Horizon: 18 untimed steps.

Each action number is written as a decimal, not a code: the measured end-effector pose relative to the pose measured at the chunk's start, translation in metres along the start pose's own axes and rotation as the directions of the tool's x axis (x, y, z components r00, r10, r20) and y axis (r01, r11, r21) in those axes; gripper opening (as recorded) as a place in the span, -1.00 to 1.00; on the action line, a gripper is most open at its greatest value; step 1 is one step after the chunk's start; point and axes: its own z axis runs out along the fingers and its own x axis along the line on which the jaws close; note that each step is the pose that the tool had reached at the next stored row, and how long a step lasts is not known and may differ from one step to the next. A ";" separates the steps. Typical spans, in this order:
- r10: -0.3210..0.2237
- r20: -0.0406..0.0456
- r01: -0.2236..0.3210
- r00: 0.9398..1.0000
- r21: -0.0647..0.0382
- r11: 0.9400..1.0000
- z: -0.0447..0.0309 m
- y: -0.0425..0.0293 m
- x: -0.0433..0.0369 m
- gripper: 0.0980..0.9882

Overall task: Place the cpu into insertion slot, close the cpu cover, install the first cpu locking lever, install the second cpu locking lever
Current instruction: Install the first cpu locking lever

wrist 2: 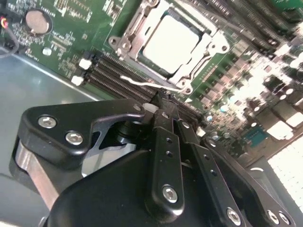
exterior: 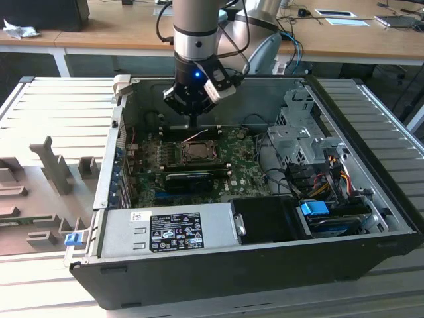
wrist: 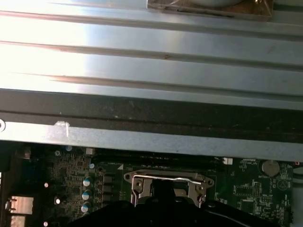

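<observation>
The closed end effector (wrist 2: 163, 100) hangs at the locking lever (wrist 2: 142, 83); pressed off-centre, that thin wire could slip free.

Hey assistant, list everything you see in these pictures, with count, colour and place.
computer case: one, black, open, on the grey slatted table
motherboard: one, green, inside the case
power supply: one, grey, along the case's near wall
cpu: one, silvery, seated on the motherboard
cpu cover: one, silver, flat around the cpu
locking lever: one, silver wire, beside the cover
coin cell: one, silver, on the motherboard
robot arm: one, grey, above the case
pincer: one, black, shut, tips next to the locking lever
</observation>
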 end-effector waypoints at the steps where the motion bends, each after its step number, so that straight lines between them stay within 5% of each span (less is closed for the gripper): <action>1: 0.000 0.001 0.000 1.000 -0.016 1.000 0.0001 -0.0003 0.0000 -0.98; 3: 0.000 0.003 0.000 1.000 -0.043 0.999 0.0006 -0.0017 0.0000 -0.98; 5: 0.000 0.004 0.000 1.000 -0.052 0.999 0.0021 -0.0034 0.0002 -0.98; 18: -0.022 0.003 0.022 1.000 -0.052 0.998 0.0209 -0.0056 -0.0064 -0.98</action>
